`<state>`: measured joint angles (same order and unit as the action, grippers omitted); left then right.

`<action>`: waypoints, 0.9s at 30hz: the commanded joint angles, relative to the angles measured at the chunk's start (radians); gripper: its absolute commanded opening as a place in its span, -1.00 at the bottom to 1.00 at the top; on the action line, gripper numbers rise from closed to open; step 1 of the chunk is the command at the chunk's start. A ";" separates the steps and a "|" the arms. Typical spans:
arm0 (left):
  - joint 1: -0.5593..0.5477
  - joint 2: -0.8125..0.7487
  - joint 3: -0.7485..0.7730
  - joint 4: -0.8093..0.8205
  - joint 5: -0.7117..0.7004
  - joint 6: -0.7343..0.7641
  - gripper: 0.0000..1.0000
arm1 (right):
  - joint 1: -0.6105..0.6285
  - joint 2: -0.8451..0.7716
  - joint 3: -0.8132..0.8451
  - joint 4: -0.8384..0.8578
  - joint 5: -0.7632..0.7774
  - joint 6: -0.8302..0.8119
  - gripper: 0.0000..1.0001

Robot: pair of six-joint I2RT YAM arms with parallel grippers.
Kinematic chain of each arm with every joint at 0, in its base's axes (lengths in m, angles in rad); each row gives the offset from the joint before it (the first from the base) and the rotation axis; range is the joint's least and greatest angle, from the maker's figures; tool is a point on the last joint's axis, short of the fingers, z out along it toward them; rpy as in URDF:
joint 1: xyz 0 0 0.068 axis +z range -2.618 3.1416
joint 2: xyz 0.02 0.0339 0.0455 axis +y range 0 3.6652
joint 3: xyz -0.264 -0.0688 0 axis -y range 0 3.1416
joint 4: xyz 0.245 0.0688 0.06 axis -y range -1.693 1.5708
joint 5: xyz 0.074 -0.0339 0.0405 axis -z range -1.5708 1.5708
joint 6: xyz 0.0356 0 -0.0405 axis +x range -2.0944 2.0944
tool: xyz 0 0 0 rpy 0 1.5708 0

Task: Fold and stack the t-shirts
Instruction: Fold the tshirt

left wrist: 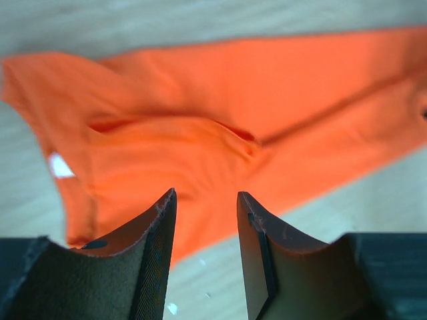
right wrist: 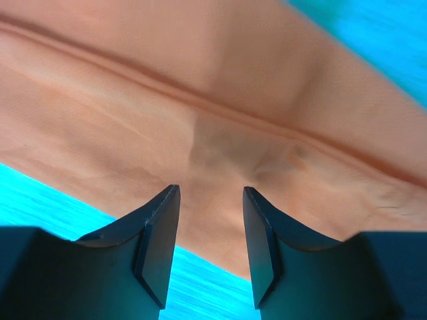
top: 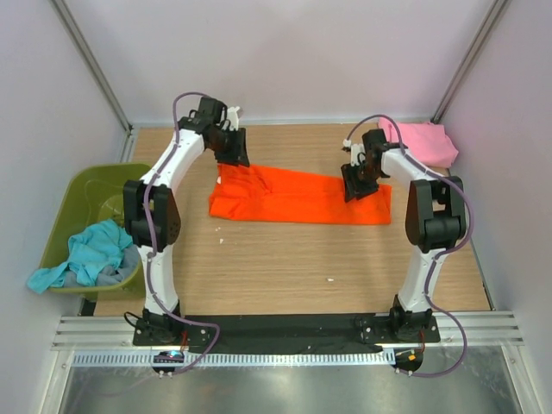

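Far left: olive-green tub [top: 62,207] at the tabletop [top: 276,259] edge, with a teal t-shirt [top: 86,254] heaped in it and spilling over the near rim. Not in play for this move.

Left claw [left wrist: 205,197]: hangs at the far-left corner of the orange t-shirt [top: 297,197]. In the wrist view the jaws stand partly apart with nothing between them. The cloth lies below and just ahead of the fingertips, and a small white label shows near its left edge. No contact that I can make out.

The orange t-shirt lies flat mid-tabletop, already narrowed to a long band, with its long axis running left to right between the two arms. Each arm has one short end: the left end is nearest the left claw, the right end nearest the right.

Right claw [right wrist: 211,193]: sits over the right end of the band, low. Its jaws are likewise partly apart and empty, straddling the cloth near a seam. That camera's colours are off. I cannot tell whether the tips touch the fabric.

Far right, back corner: the pink t-shirt [top: 423,142], folded, well apart from the orange one.

My judgement: the next fold goes along the long axis, one short end carried over toward the other. The left claw needs to drop and pinch its own end first.
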<state>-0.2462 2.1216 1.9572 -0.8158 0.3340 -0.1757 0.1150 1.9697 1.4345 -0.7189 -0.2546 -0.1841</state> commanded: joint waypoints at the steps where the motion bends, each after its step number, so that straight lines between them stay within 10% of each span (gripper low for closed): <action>1: -0.048 -0.110 -0.114 -0.042 0.164 -0.007 -0.14 | -0.009 -0.022 0.145 -0.004 0.017 -0.032 -0.02; 10: -0.085 -0.126 -0.303 0.004 0.183 -0.099 -0.16 | -0.008 0.198 0.425 -0.016 0.044 -0.048 -0.02; 27: -0.076 -0.037 -0.294 0.003 -0.018 -0.047 -0.16 | -0.046 0.162 0.254 -0.007 0.061 -0.069 -0.03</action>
<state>-0.3313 2.0670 1.6413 -0.8219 0.3607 -0.2470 0.0883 2.1860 1.7100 -0.7300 -0.2192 -0.2340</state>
